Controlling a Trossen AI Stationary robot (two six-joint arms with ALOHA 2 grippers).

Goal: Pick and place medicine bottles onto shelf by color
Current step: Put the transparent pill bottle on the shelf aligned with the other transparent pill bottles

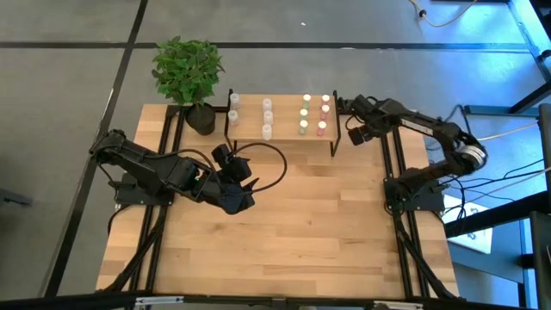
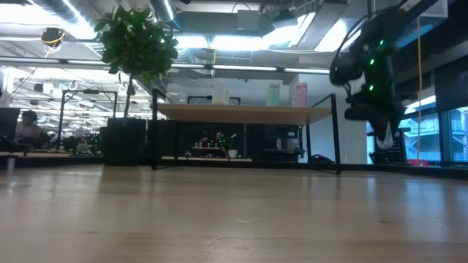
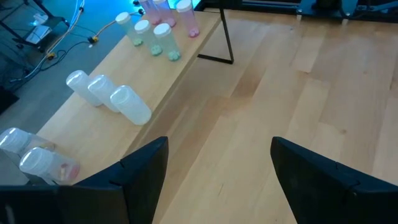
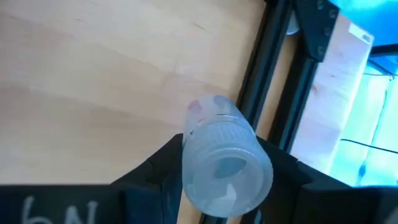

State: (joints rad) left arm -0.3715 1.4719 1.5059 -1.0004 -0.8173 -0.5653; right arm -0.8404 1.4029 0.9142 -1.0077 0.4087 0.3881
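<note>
The shelf [image 1: 284, 131], a light-wood board on a thin black frame, stands at the table's far edge. Medicine bottles stand on it in groups: white-capped ones [image 1: 268, 117], green ones [image 1: 304, 115] and pink ones [image 1: 325, 115]. Just right of the shelf's right end, my right gripper [image 1: 356, 131] is shut on one small bottle [image 4: 225, 163] with a pale ribbed cap. My left gripper [image 1: 238, 169] hangs open above the table in front of the shelf, with nothing between its fingers [image 3: 144, 171]; its wrist view looks along the shelf's rows of bottles [image 3: 113, 99]. My right gripper pinches the bottle at its ribbed cap end [image 4: 198, 163] between the two fingers [image 4: 155, 171], one on each side. The fingers come from above, slanting steeply down. The bottle's body [image 4: 208, 111] points down away from the gripper, clear of the tabletop.
A potted plant [image 1: 189, 73] stands at the shelf's left end. Black frame rails [image 1: 389, 151] run along the table's left and right sides, one close beside my right gripper. A dark cable [image 1: 275, 168] loops near my left gripper. The wide tabletop [image 1: 301, 232] stretches toward the near edge.
</note>
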